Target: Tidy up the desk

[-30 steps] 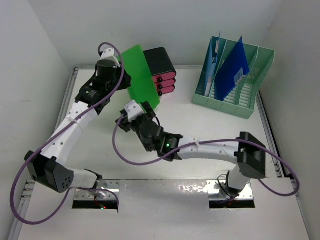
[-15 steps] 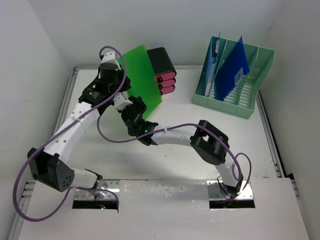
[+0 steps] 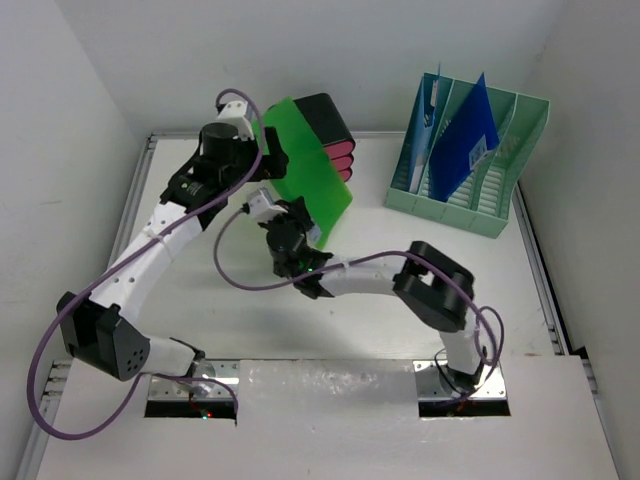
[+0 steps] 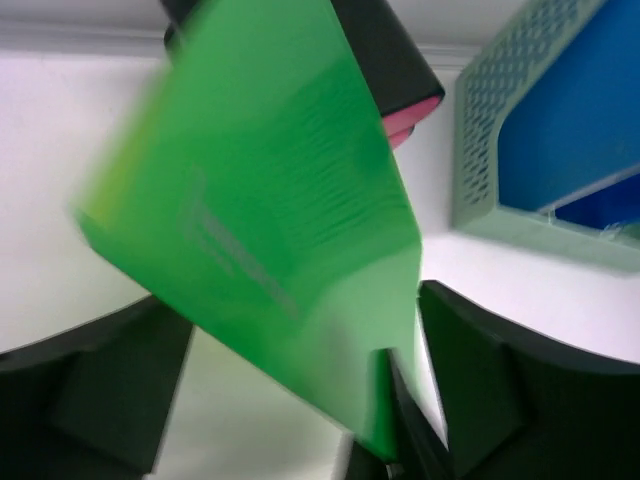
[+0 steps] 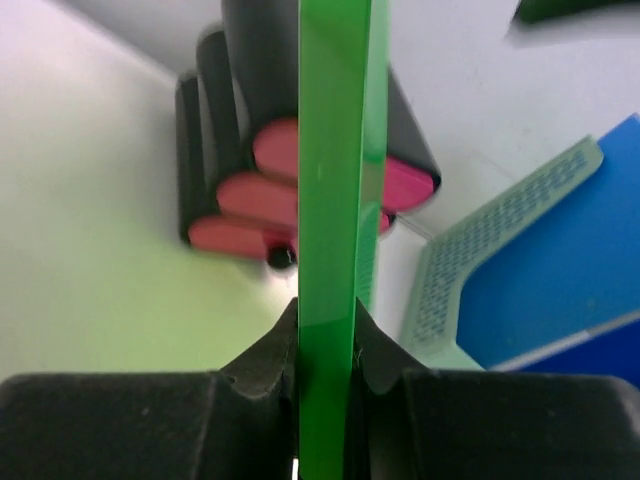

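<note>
The right gripper pinches the green folder upright near the worktop's far edge. The left gripper is spread around the folder.

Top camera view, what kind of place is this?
Likely a robot lab cell staged as an office: a white desk with railed edges between plain white walls, a left arm and right arm bolted at its near edge, and a mint file rack holding blue folders, plus a green folder.
</note>
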Motion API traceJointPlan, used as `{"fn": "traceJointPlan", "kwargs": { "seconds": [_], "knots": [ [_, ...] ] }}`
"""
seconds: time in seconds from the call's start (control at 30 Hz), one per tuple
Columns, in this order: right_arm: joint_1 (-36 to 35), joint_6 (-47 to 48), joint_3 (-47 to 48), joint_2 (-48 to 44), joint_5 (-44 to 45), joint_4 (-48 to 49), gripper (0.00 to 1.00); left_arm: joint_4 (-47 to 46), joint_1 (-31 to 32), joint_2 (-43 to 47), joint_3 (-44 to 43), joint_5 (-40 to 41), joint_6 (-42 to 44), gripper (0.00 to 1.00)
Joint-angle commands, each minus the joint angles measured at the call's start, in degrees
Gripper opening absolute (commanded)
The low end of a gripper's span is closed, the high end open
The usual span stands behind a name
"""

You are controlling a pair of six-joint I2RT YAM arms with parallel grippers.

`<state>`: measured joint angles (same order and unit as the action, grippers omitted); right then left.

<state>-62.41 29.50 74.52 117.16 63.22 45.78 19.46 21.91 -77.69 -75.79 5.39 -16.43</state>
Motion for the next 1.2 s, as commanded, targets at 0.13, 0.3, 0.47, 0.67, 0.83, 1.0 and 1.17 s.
{"fn": "traceJointPlan", "kwargs": {
  "seconds": [0.13,0.3,0.47,0.67,0.83,1.0,1.17],
  "knots": [
    [2.02,-23.66,-14.21,-20.80,-14.32,-17.35,0.00,4.95,0.77,0.70,-12.35,-5.04,14.04,1.00],
    [4.40,-31.85,-21.07,-32.24,-21.73,-25.10,0.00,9.97,0.68,1.05,-20.27,-6.35,16.16,1.00],
    [9.67,-37.67,-27.49,-47.44,-29.63,-31.01,0.00,12.97,0.59,1.57,-23.96,-3.30,19.24,1.00],
    [11.96,-34.51,-30.14,-64.31,-30.53,-34.44,0.00,12.71,0.41,1.75,-22.39,-2.75,20.29,1.00],
    [12.31,-27.24,-25.92,-70.92,-25.97,-38.57,0.00,11.13,0.32,1.58,-20.80,-3.37,19.94,1.00],
    [12.31,-16.51,-18.13,-75.41,-20.60,-34.54,0.00,9.81,0.32,1.49,-18.96,-3.72,19.85,1.00],
    [12.40,1.50,-4.15,-70.33,-17.70,-31.19,0.00,7.96,0.32,0.70,-16.68,-5.12,20.47,1.00]
  ]
}}
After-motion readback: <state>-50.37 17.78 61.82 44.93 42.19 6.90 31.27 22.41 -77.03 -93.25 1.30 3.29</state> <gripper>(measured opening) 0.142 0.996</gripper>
